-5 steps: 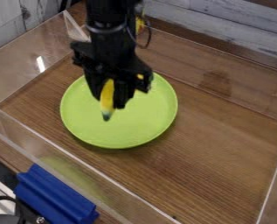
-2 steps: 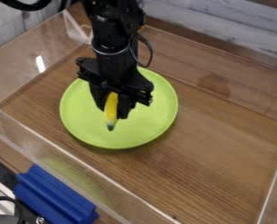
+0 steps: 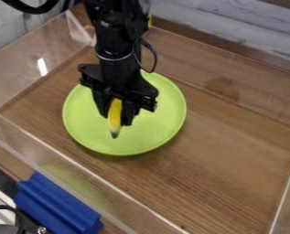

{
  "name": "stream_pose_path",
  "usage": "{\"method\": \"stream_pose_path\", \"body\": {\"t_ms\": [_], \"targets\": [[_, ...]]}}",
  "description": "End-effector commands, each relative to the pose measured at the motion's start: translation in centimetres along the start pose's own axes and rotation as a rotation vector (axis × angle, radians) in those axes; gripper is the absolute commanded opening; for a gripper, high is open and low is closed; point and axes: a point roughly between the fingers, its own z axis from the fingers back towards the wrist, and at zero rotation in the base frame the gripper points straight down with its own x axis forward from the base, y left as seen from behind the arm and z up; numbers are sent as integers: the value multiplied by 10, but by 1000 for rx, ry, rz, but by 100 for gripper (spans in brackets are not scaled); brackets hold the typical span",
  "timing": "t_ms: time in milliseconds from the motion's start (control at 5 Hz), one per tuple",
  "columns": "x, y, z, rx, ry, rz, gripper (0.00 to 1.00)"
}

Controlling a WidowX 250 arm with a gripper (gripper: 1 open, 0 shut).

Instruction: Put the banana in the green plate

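- Desk [image 3: 232, 137]: wood surface inside clear walls; a blue object [image 3: 56, 208] is seen at the near edge.
- Plate [image 3: 166, 123]: green, nothing lying in it yet.
- Gripper [image 3: 115, 102]: closed on the banana; lowered toward the plate since a second ago, so release is judged near.
- Banana [image 3: 114, 117]: held upright, dark tip just above or touching the plate.
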Motion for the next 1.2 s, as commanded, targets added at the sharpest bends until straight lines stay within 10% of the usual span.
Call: {"method": "stream_pose_path", "body": {"t_ms": [0, 200, 1000], "targets": [[10, 4, 7, 5, -46, 19, 0], [11, 2, 6, 3, -44, 17, 100], [16, -3, 30, -36, -41, 32, 100]]}}
